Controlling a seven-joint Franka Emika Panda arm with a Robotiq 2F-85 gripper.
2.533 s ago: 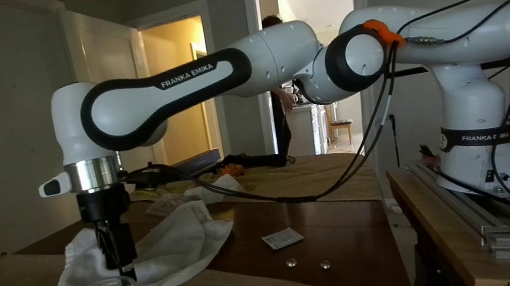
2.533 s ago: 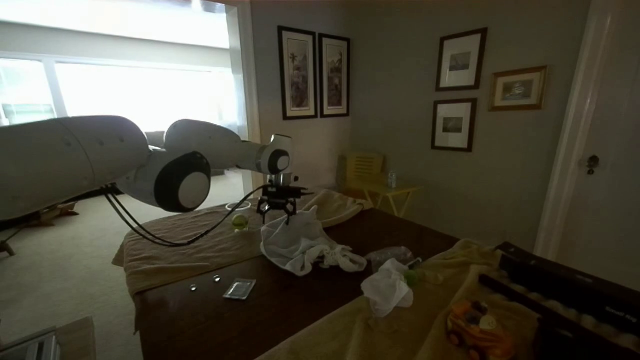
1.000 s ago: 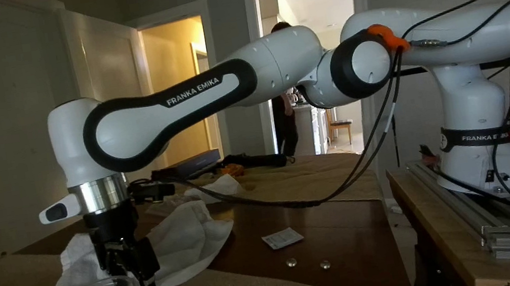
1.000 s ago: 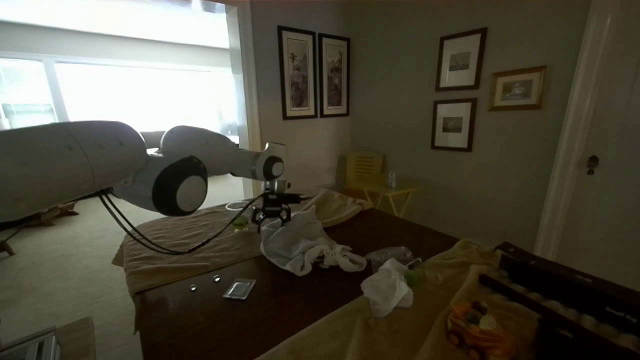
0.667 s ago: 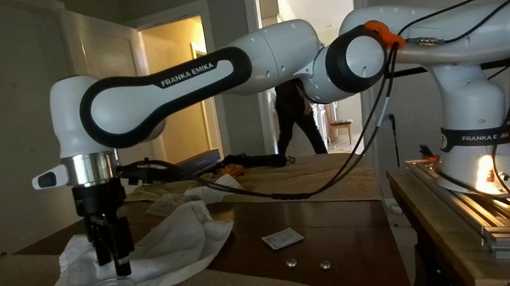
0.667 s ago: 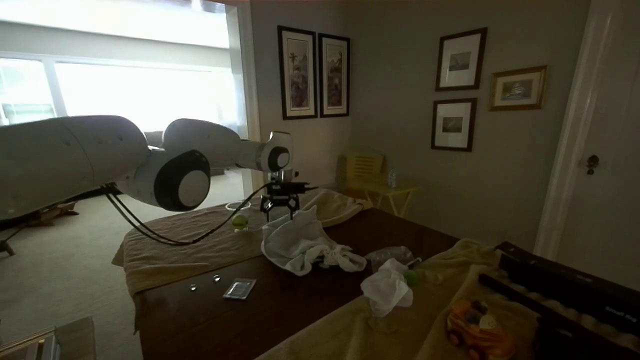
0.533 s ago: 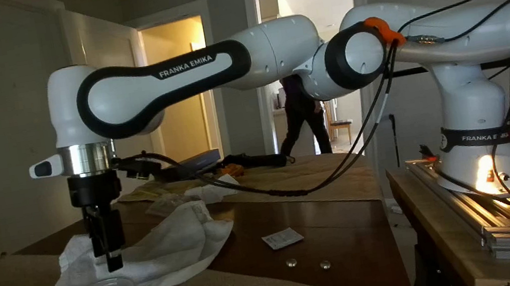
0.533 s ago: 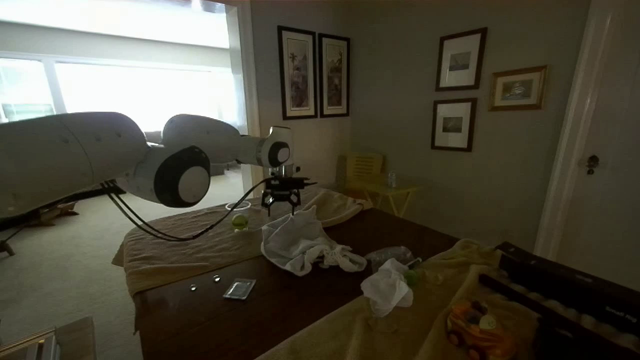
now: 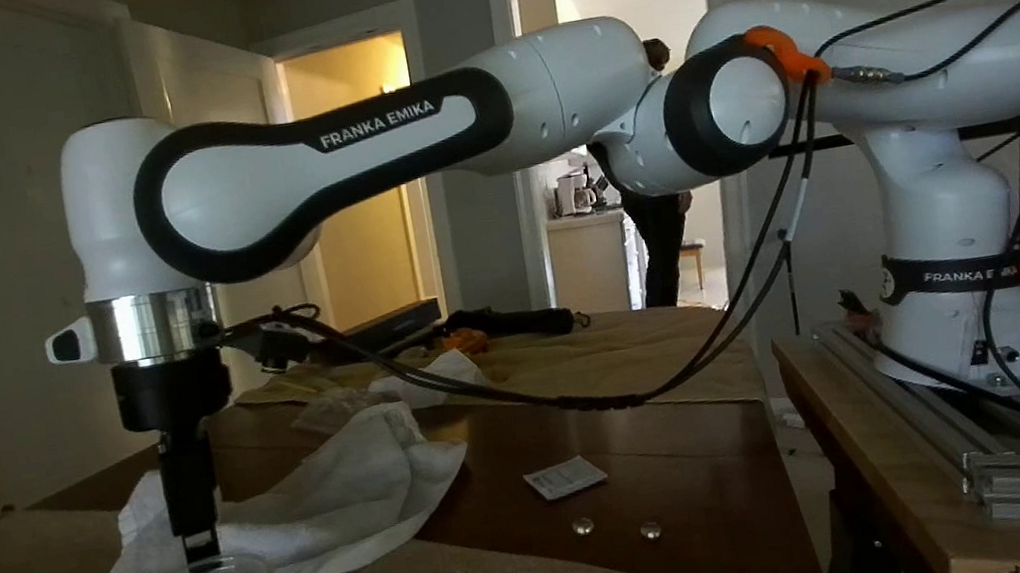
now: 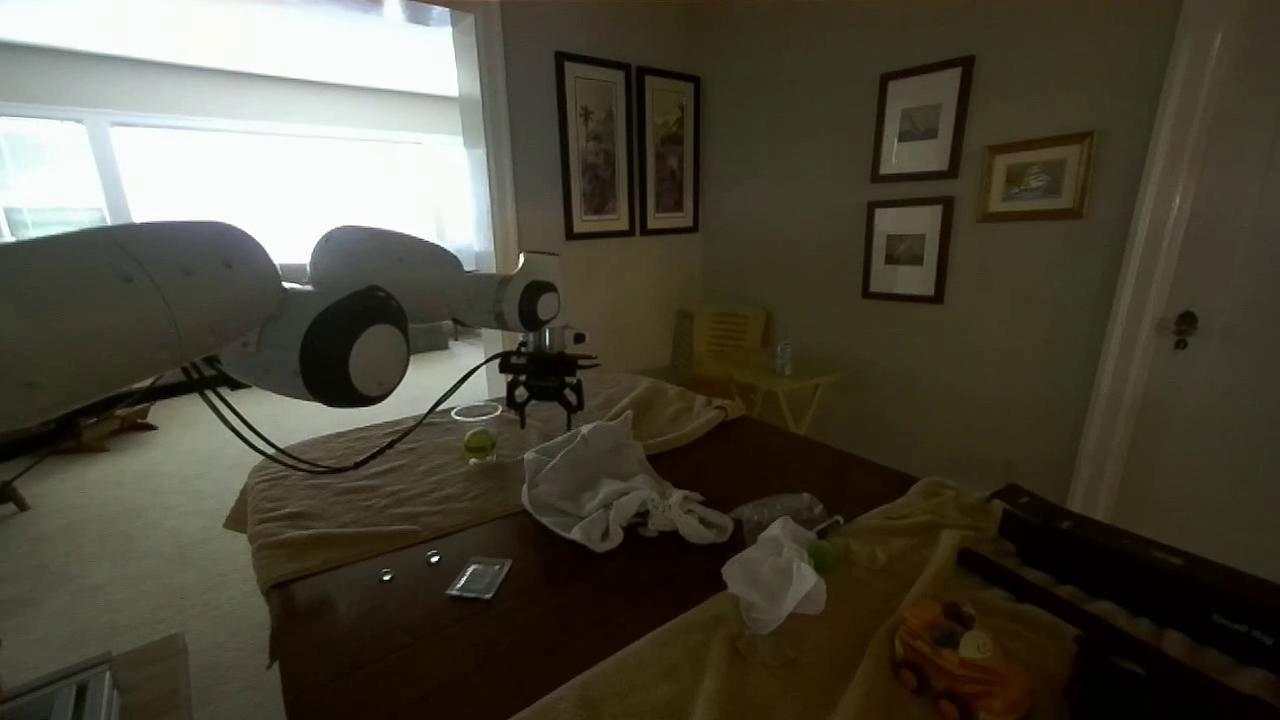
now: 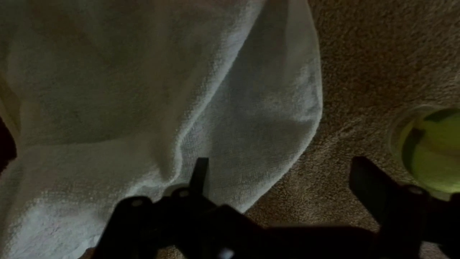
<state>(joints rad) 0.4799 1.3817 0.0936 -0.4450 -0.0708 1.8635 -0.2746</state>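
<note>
- Gray walls [image 10: 790, 170] with framed pictures [image 10: 920, 118] stand behind a dark brown table [image 10: 480, 650] and a tan blanket [image 10: 390, 515] in an exterior view.
- That same view shows the pincer [image 10: 546, 422] pointing down, its jaws far apart, with just air between them.
- Close to it, at about 4 o'clock, lies a crumpled white cloth [image 10: 590, 480].
- Between 8 and 9 o'clock, near the pincer, is a clear cup [image 10: 476, 418] with a yellow-green ball [image 10: 480, 443] in it.
- Down at 7 o'clock are two tiny shiny bits [image 10: 433, 557] and a flat packet [image 10: 479, 578].
- Far away at 4 o'clock is an orange toy car [image 10: 955, 660], and near it a black box [image 10: 1150, 560] has pale writing, too blurry to read.
- From the wrist view, one finger [image 11: 199, 176] is over the cloth and one is over the blanket, with a big gap between. I cannot tell if the finger touches the cloth.
- Cloth fills that view from 7 to 12 o'clock, and the ball in its cup peeks in at 3.
- Robot arm [image 9: 379, 156] in an exterior view says FRANKA EMIKA in white letters, and the band [image 9: 953, 273] low down on it starts with FRANKA.
- There the pincer points down, with the ball under it at 6 o'clock and a person [image 9: 661, 249] far back at 2.
</note>
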